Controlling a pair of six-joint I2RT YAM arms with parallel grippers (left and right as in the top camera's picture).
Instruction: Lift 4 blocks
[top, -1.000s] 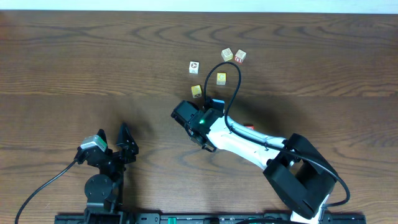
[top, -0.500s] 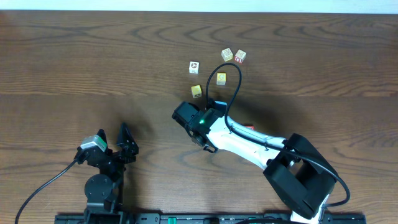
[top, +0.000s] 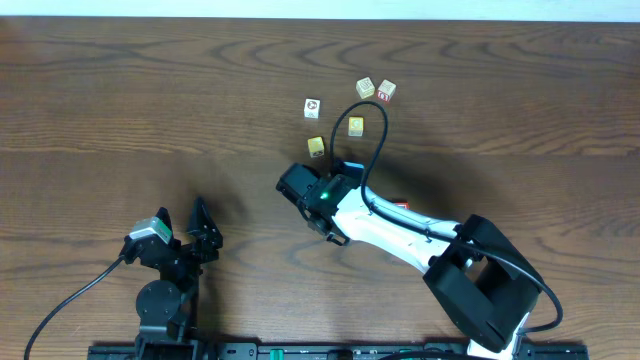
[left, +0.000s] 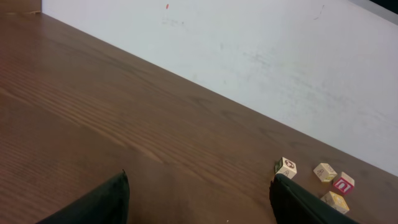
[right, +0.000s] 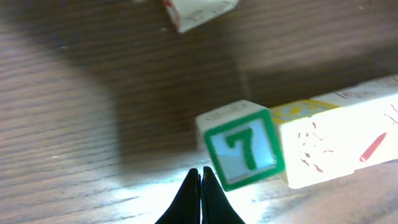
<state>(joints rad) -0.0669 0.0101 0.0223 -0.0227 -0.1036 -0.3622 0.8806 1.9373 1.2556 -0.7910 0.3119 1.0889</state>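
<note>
- Evidently the block with a green 7 (right: 242, 152) lies on the table (top: 120, 100) near its middle. The right arm hides it from above, and the wrist view shows it resting on the wood, turned a little askew.
- It looks like a small wooden cube, so probably light, stiff and in no danger of crushing. Its painted faces may be a bit slick. Two opposite flat sides would be the place to take hold, not the corners.
- A white picture block (right: 336, 143) with a yellow edge touches one of its sides. That pair of faces seems blocked, while the pair running the other way looks free.
- The right gripper (right: 200, 183) has its fingers pressed together and holds nothing. Its tips are just beside a corner of the 7 block, and it would need to spread before straddling the block.
- Another block (right: 196, 11) lies apart, half cut off at the top of the wrist view.
- Toward the far edge lies a loose cluster including a red block (top: 386, 91) and a yellow block (top: 316, 146). None of it crowds the 7 block.
- The left gripper (top: 184, 222) is spread wide and empty by the near edge, well apart from everything.
</note>
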